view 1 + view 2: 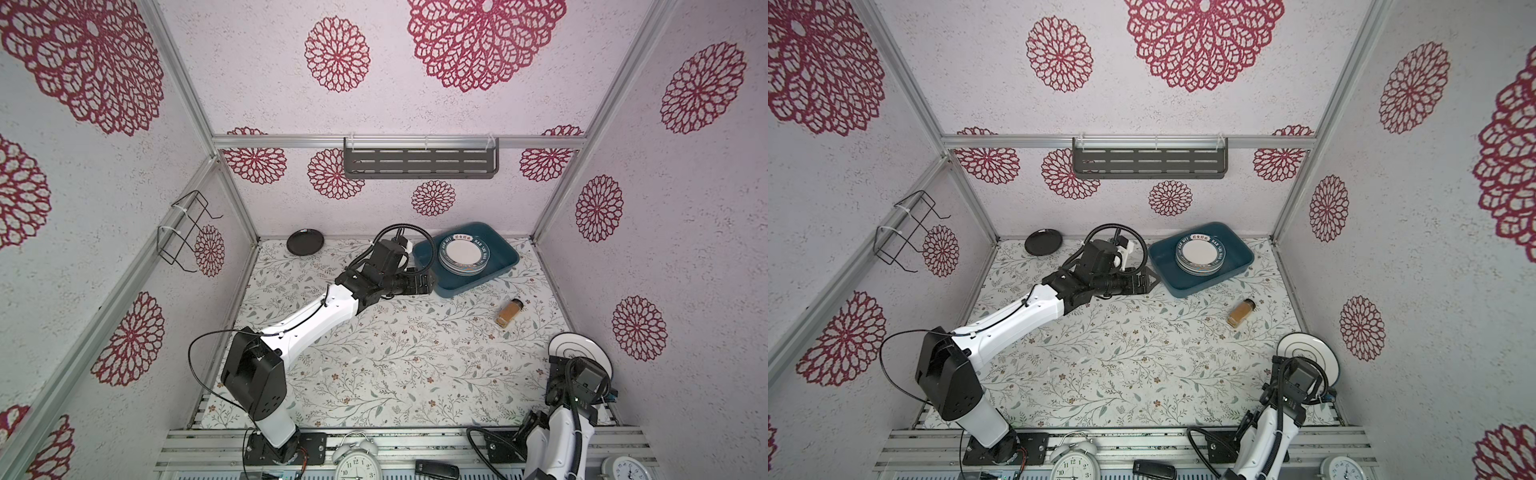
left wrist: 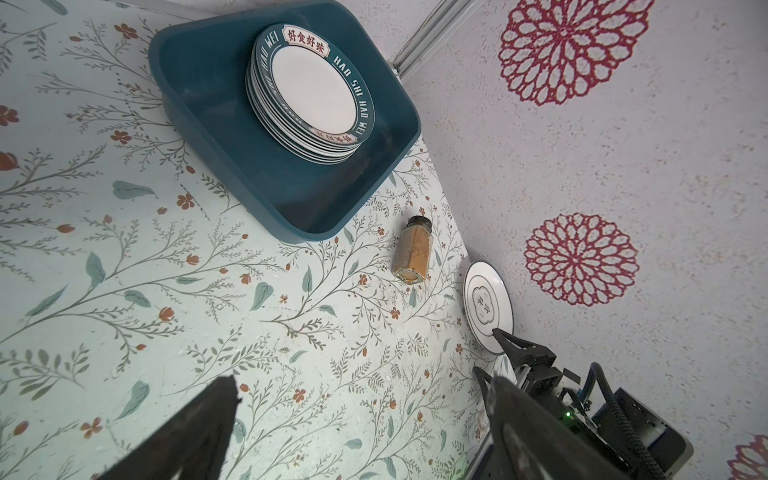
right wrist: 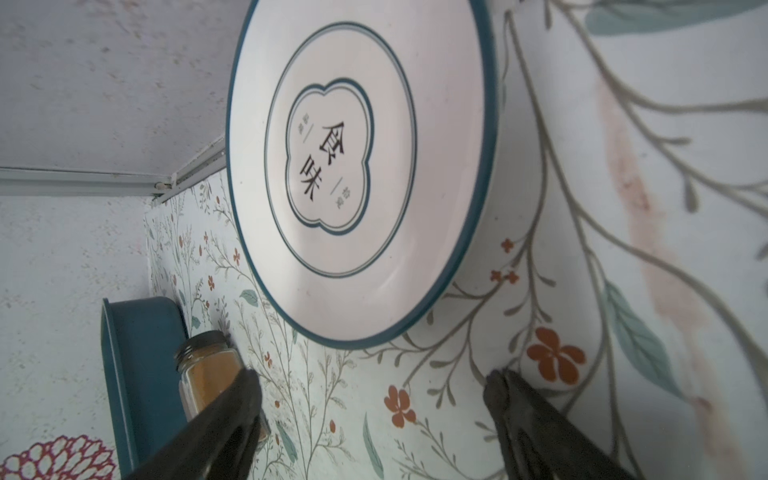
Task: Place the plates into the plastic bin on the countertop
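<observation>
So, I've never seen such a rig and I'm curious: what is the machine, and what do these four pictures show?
It's a left arm and a right arm, each ending in a pincer. Two pictures look down from above; two come from wrist cameras. On the countertop sits a blue bin holding a stack of plates. Outside it lie a black plate, a spice jar and a white plate. The left gripper and right gripper are open, holding nothing; the right one faces the white plate.

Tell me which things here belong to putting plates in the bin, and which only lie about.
Belongs to the job: teal plastic bin, stack of lettered-rim plates inside it, cloud-outline plate, small black plate.
Lying about: spice jar, alarm clock, grey slotted shelf, black wire rack.
</observation>
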You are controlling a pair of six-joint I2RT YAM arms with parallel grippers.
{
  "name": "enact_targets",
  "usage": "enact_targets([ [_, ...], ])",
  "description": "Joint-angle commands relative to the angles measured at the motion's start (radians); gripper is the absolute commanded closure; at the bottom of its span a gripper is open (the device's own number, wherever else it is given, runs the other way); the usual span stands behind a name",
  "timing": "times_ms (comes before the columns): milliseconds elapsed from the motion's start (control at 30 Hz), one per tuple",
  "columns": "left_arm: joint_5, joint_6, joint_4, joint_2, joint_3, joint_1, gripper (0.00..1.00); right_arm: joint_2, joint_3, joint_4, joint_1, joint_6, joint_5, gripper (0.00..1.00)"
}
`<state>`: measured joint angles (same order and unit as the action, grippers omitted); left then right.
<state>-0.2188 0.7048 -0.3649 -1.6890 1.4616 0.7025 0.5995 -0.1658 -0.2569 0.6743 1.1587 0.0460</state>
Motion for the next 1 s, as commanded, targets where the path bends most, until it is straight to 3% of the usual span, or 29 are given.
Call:
enact_targets([
  [0, 0.008, -0.026, -0.011, -0.001, 0.037, 0.001, 0.03, 0.049, 0.063, -0.044, 0.025, 0.044, 0.016, 0.12],
  [500, 0.01, -0.041, -0.041, -0.013, 0.069, -0.012, 0.03, 0.048, 0.158, 0.08, 0.078, 0.186, 0.05, 0.23],
  [900, 0.026, -0.034, -0.042, -0.009, 0.062, -0.017, 0.03, 0.045, 0.185, 0.116, 0.092, 0.244, 0.064, 0.38],
  [967, 0.027, -0.034, -0.042, -0.01, 0.062, -0.018, 0.03, 0.059, 0.191, 0.133, 0.096, 0.253, 0.072, 0.44],
])
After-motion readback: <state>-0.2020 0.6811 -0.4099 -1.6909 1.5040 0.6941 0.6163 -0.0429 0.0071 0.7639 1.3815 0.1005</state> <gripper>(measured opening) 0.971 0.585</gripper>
